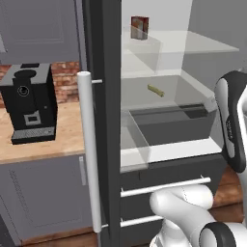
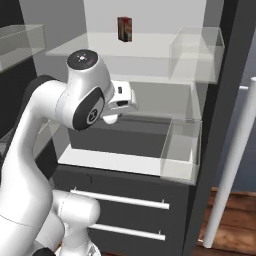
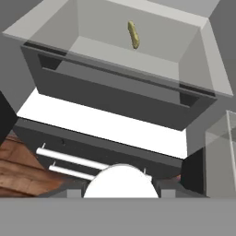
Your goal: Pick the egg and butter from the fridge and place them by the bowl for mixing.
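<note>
Left base view, left to right. A black coffee machine (image 1: 30, 102) stands on the wooden surface (image 1: 62, 137) against a brick wall. Just beside it hangs the open fridge (image 1: 108, 96) door, edge-on, carrying a long pale bar handle (image 1: 89, 149). Inside the fridge, a small reddish-brown box (image 1: 139, 27) stands upright on the top translucent shelf (image 1: 202, 43). On the shelf below lies the butter (image 1: 156, 90), a thin yellowish-green stick, alone and well apart from the box. Beneath that shelf sits a dark drawer (image 1: 169, 123), and below it two lower drawers with pale bar handles (image 1: 164, 187). The white arm (image 1: 231, 120) rises at the right edge.

Right base view. The arm's wrist reaches into the fridge at the level of the butter's shelf; the pincer (image 2: 111, 119) is largely hidden behind the wrist housing. A clear door bin (image 2: 181, 150) stands to the right.

Hand view. The egg (image 3: 120, 182), a plain white oval, sits at the bottom centre between the finger tips; the pincer is closed on it at a medium width. The butter (image 3: 133, 34) lies farther ahead on its shelf, well apart from the egg.
</note>
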